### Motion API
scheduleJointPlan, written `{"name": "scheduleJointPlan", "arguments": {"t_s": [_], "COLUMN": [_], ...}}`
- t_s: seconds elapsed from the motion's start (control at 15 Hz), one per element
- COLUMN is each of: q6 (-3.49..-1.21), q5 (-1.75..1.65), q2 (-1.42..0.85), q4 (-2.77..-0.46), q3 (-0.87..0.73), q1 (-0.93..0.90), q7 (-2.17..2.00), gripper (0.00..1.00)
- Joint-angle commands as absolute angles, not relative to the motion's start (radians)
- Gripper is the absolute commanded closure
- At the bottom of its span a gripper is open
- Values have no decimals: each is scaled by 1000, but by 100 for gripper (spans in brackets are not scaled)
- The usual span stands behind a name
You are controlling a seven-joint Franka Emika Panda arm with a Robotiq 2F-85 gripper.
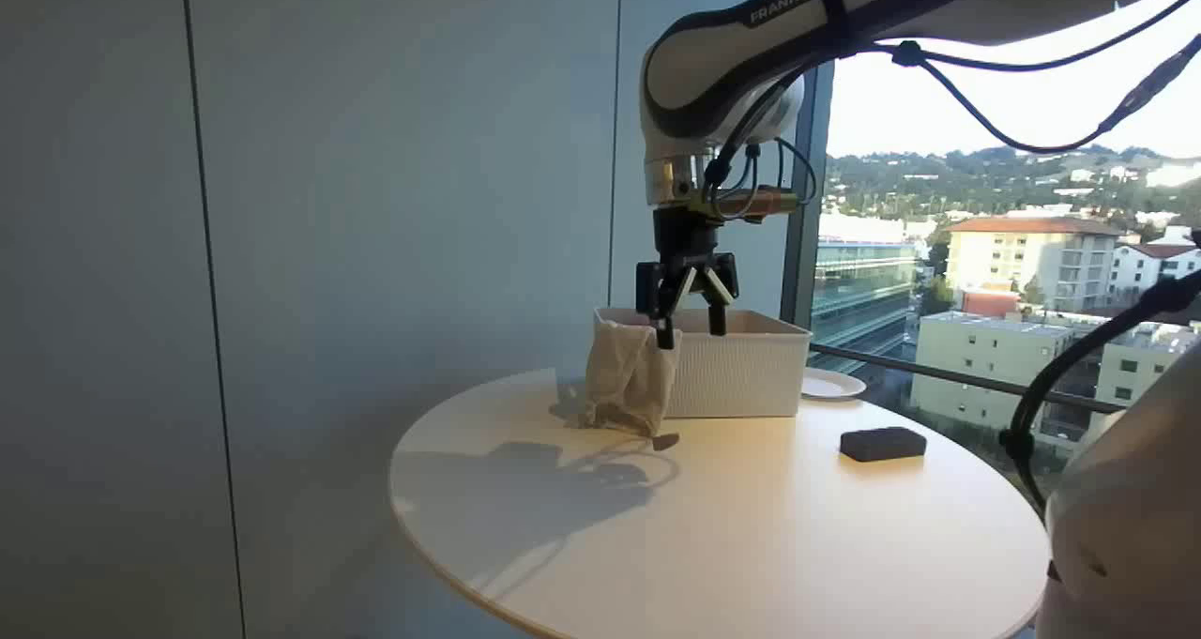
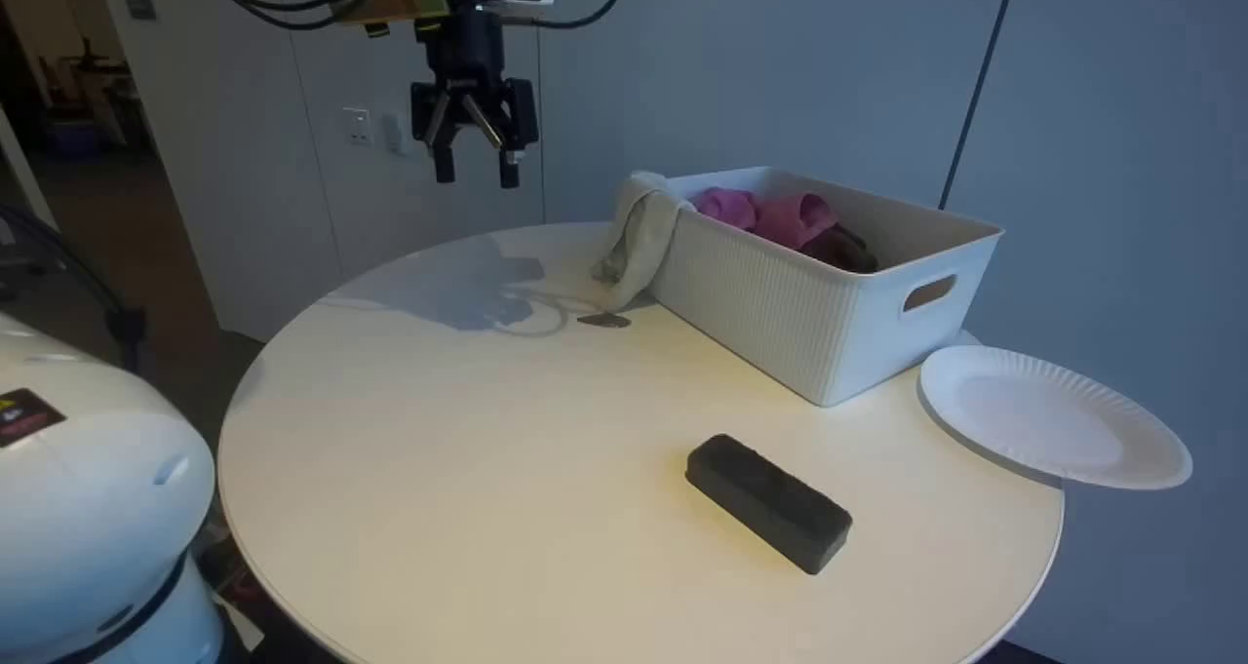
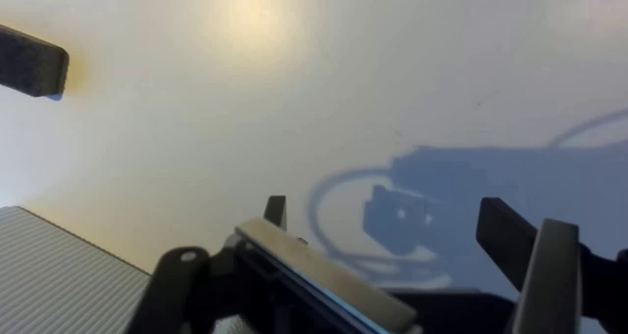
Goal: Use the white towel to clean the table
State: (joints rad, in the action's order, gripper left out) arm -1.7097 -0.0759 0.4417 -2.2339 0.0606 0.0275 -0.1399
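The towel [image 1: 627, 376] is off-white and hangs over the wall of a white basket, its lower end near the table; it also shows in an exterior view [image 2: 639, 240]. The round white table [image 1: 751, 545] shows in both exterior views [image 2: 468, 469] and fills most of the wrist view [image 3: 196, 103]. A small dark brown flat piece [image 1: 665, 442] lies on it beside the towel [image 2: 604, 320]. My gripper [image 1: 691, 332] [image 2: 477, 175] is open and empty, pointing down above the table, apart from the towel. In the wrist view its fingers [image 3: 385, 209] are wide apart with only table and shadow between.
The ribbed white basket [image 2: 760, 323] holds pink cloth-like things [image 2: 795, 218] and a dark one. A black block [image 2: 770, 503] lies on the table. A white paper plate [image 2: 1043, 420] overhangs the table's edge beside the basket. A wall stands behind.
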Motion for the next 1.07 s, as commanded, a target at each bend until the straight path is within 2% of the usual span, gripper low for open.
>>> {"name": "scheduleJointPlan", "arguments": {"t_s": [0.0,0.73,1.0], "q6": [-1708,-1710,-1836], "q5": [-78,-78,-99], "q2": [440,444,365], "q4": [-2229,-2223,-2216], "q3": [54,54,34], "q1": [20,20,43], "q7": [-142,-142,-158], "gripper": [0,0,0]}}
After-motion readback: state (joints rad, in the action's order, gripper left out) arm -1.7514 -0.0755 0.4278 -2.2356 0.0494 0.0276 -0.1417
